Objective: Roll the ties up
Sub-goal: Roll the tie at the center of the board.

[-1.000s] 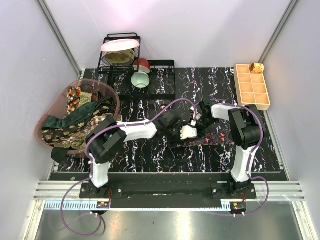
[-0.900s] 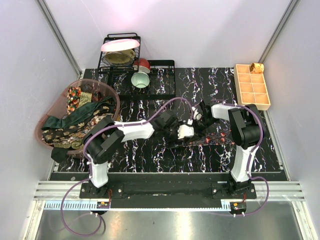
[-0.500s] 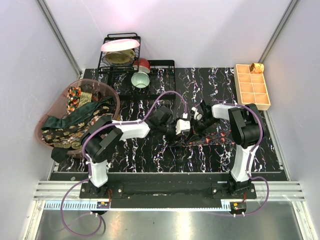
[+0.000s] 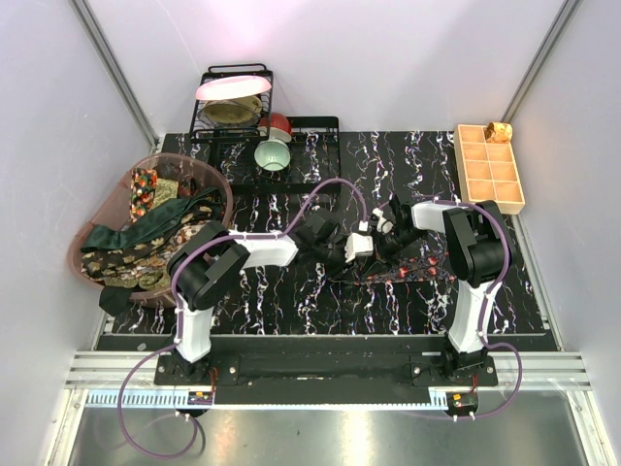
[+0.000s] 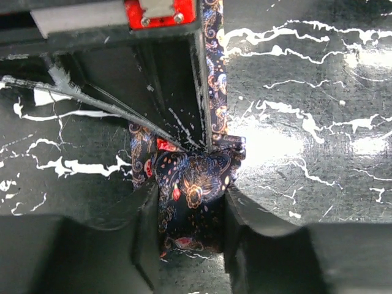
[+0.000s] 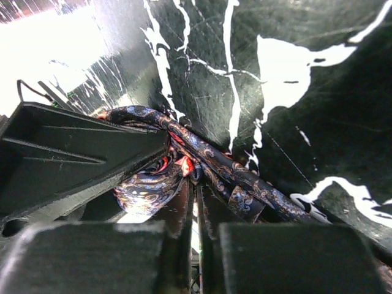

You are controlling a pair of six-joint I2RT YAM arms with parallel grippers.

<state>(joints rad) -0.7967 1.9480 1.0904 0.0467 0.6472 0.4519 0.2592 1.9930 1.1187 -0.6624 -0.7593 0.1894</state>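
Observation:
A dark paisley tie with red dots lies along the marbled mat, its left end bunched into a fold. In the left wrist view my left gripper is shut on that folded end. The tie's narrow strip runs away from it. My right gripper has its fingers nearly together and pinches the same fold at its tips. From above, my left gripper and right gripper meet at the tie's left end at mid mat.
A pink basket at the left holds several more ties. A black dish rack with a plate and a green bowl stands at the back. A tan gridded tray sits at the back right.
My left gripper has shifted a little back and left while turning its wrist, with the tie's end in it. My right gripper has stayed at the fold.

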